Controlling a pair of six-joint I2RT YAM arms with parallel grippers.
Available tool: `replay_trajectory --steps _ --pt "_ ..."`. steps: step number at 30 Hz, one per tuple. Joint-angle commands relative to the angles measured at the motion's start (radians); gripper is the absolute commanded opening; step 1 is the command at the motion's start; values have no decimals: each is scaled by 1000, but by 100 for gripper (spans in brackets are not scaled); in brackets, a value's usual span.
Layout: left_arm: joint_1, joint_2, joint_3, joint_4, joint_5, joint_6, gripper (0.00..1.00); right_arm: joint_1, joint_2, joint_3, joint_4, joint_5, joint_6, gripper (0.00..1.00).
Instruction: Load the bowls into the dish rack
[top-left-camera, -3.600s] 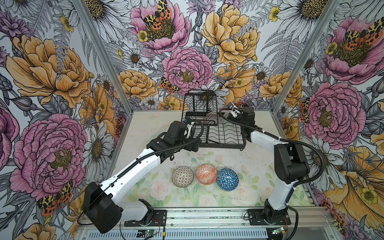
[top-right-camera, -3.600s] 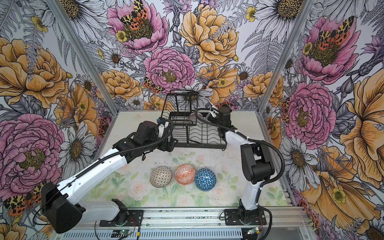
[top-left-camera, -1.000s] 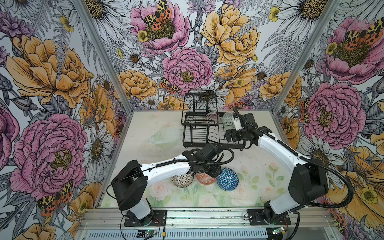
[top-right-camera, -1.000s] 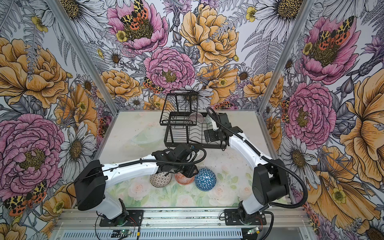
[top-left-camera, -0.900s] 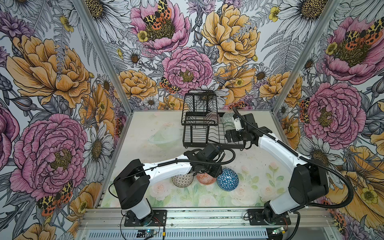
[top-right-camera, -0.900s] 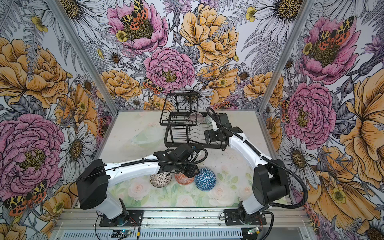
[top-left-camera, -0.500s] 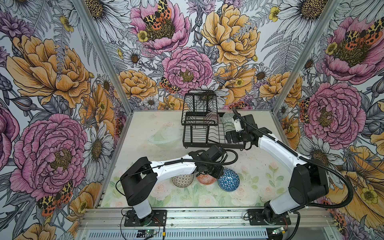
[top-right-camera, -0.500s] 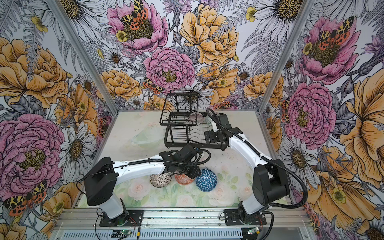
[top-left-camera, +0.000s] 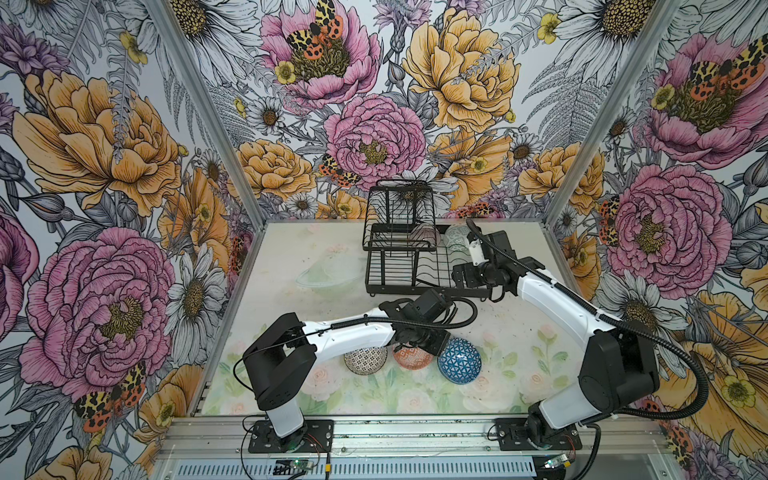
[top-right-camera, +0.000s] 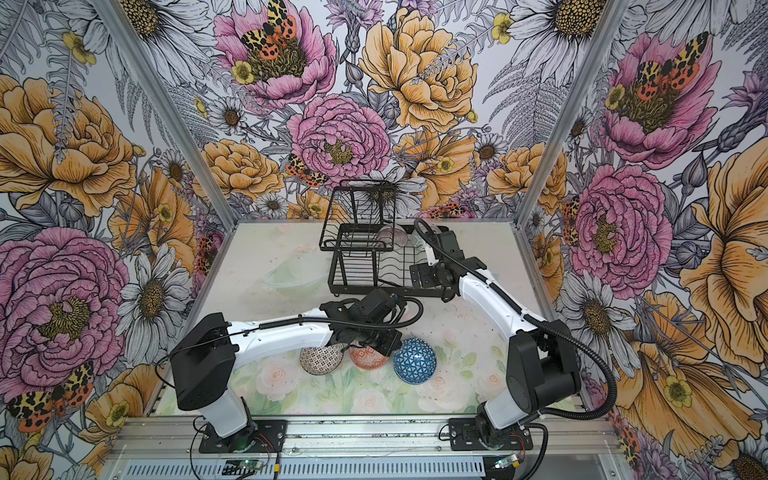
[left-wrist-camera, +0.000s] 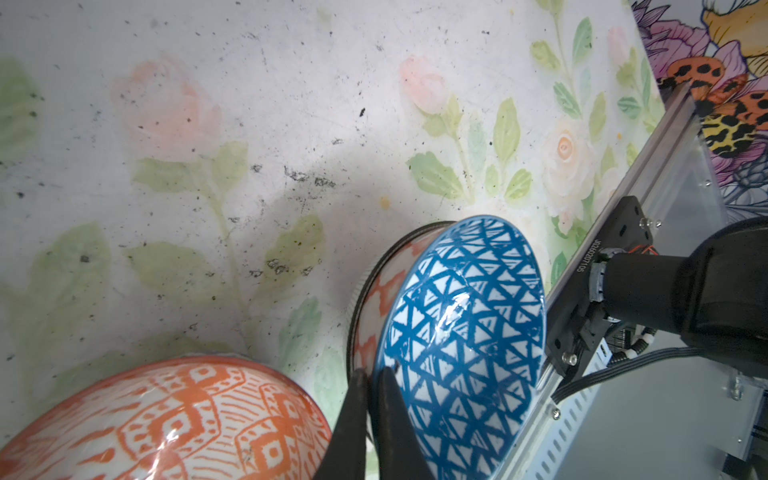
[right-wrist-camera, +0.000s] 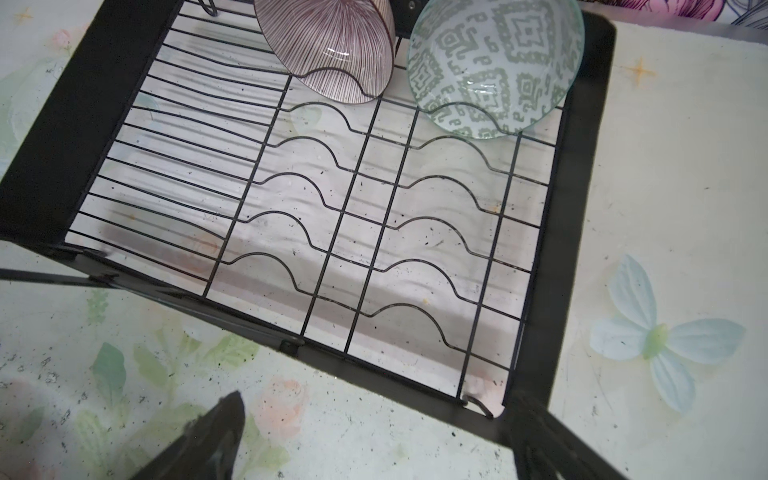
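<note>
Top views first: in both we are seeing the dish rack (top-left-camera: 399, 289) sitting at the tabletop's (top-left-camera: 282, 316) back edge, while three bowls are lying in a row near the front edge — the dotted bowl (top-left-camera: 363, 360), the orange-diamond bowl (top-left-camera: 409, 361) and the blue-triangled bowl (top-left-camera: 461, 361). The pale teal shape (top-left-camera: 328, 272) is printed on the tabletop just left of the rack. Our left gripper (top-left-camera: 434, 349) is reaching down between the orange and blue bowls; our right gripper (top-left-camera: 463, 276) is hovering near the rack's front right corner.

Left wrist view: our fingers (left-wrist-camera: 353, 419) are pressing together on the blue-triangled bowl's rim. We are judging the rim is pinched because the bowl is far wider than the jaws.

Right wrist view: the right gripper is hanging spread wide and empty — probably ready for the next arrival. The pink-lined bowl (right-wrist-camera: 332, 50) and the grey-green bowl (right-wrist-camera: 494, 66) are leaning on edge in the wire slots (right-wrist-camera: 291, 224) along the rack's back edge, the grey-green one by the back right corner; the humped wires are cradling them, likely why they are standing, not lying flat.
</note>
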Motion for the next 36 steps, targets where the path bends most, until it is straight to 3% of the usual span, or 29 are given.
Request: replay_trajectory --steps 1,20,36 --pt "-11 -17 40 -26 -45 18 5 -7 -45 -9 23 -6 14 99" --pt "-23 -30 110 -116 -166 61 1 -12 -55 -22 37 -20 14 99" --pt "-23 -6 126 -128 -160 68 12 -17 -67 -34 40 -23 13 100"
